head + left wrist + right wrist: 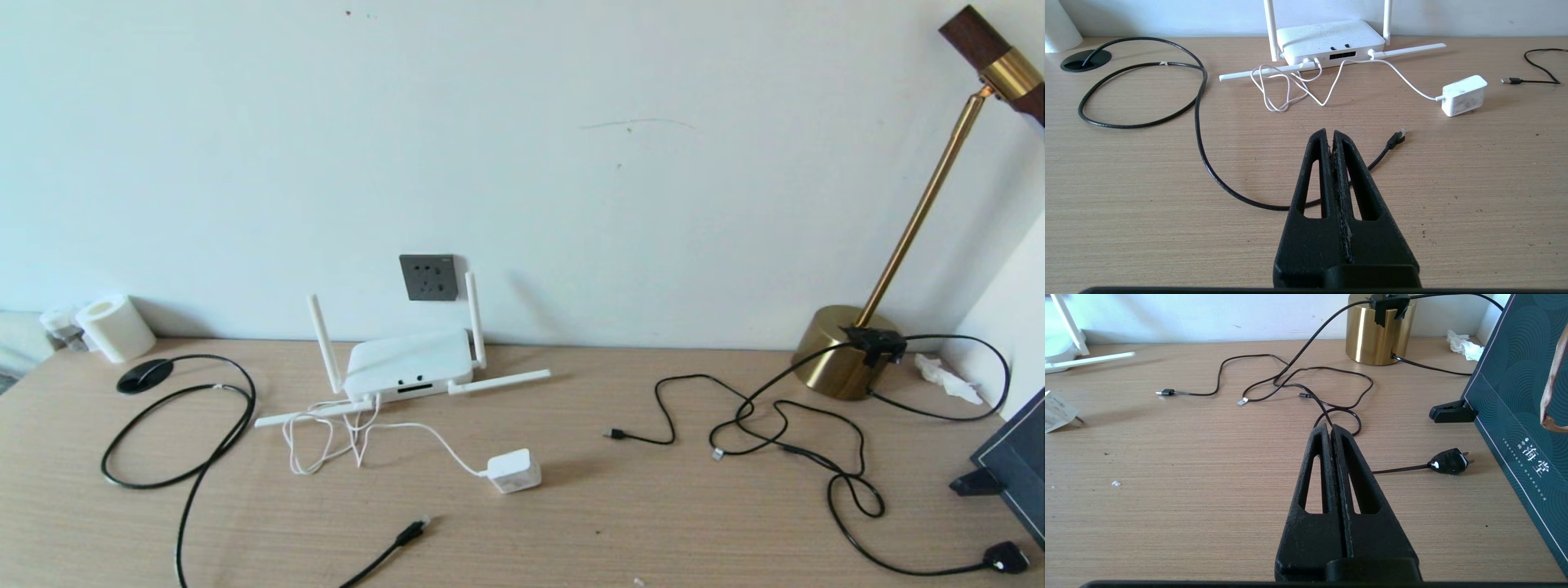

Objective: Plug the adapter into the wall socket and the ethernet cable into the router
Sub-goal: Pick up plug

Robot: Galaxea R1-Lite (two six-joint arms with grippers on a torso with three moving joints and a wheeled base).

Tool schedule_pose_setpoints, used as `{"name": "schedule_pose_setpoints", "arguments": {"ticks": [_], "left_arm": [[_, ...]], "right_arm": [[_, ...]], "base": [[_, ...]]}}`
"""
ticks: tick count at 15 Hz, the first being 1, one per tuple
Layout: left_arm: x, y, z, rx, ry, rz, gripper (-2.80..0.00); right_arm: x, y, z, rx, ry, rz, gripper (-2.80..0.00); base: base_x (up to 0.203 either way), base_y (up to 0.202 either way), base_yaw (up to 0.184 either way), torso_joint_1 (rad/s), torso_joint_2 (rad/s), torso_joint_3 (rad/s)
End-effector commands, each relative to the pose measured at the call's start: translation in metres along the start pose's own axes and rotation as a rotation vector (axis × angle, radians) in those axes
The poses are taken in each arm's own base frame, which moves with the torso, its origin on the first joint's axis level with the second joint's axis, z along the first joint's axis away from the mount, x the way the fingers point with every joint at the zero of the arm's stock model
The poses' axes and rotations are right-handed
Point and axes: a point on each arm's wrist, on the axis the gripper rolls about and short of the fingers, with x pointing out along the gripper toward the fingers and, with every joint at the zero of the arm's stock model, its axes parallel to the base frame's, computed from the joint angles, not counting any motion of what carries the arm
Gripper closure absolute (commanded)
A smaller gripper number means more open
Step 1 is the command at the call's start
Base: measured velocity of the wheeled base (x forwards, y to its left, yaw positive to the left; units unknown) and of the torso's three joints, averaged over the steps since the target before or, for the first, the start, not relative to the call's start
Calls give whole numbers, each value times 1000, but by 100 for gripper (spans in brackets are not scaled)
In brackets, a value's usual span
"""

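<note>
The white adapter (513,471) lies loose on the desk, its thin white cord running back to the router (408,365), which sits against the wall with two antennas up and two flat. Above the router hangs the dark grey wall socket (429,278), with nothing in it. The ethernet cable (410,531) ends near the desk's front edge, its plug unconnected. My left gripper (1329,132) hovers shut and empty above the cable's slack, the plug (1397,138) lying ahead of it and to one side. My right gripper (1329,427) is shut and empty over the desk's right part. Neither arm shows in the head view.
A brass lamp base (841,351) stands at the back right with thin black cables (784,425) sprawled before it and a black plug (1006,557) near the front right. A dark box (1523,416) leans at the right edge. A white roll (116,327) and a black grommet (144,375) sit far left.
</note>
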Motion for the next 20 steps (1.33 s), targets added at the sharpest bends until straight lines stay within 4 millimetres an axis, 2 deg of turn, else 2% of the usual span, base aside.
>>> {"name": "schedule_pose_setpoints", "arguments": {"ticks": [1,8,10,12,14,17,20], "left_arm": [[0,0,0,7,4,-3,0],[0,0,-1,31,7,-3,0],[-1,-1,7,57,-29,-23,0],[-9,-3,39,69,-111,-129,0],[0,-5,66,70,-68,-217,0],[31,-8,104,60,41,-350,0],[65,-13,121,75,94,-417,0]], "right_arm": [[0,0,0,1,1,0,0],[0,0,0,1,1,0,0],[0,0,0,1,1,0,0],[0,0,0,1,1,0,0],[0,0,0,1,1,0,0],[0,0,0,1,1,0,0],[0,0,0,1,1,0,0]], "base": [[0,0,0,0,0,0],[0,0,0,0,0,0],[0,0,0,0,0,0],[0,0,0,0,0,0],[0,0,0,0,0,0],[0,0,0,0,0,0],[0,0,0,0,0,0]]}}
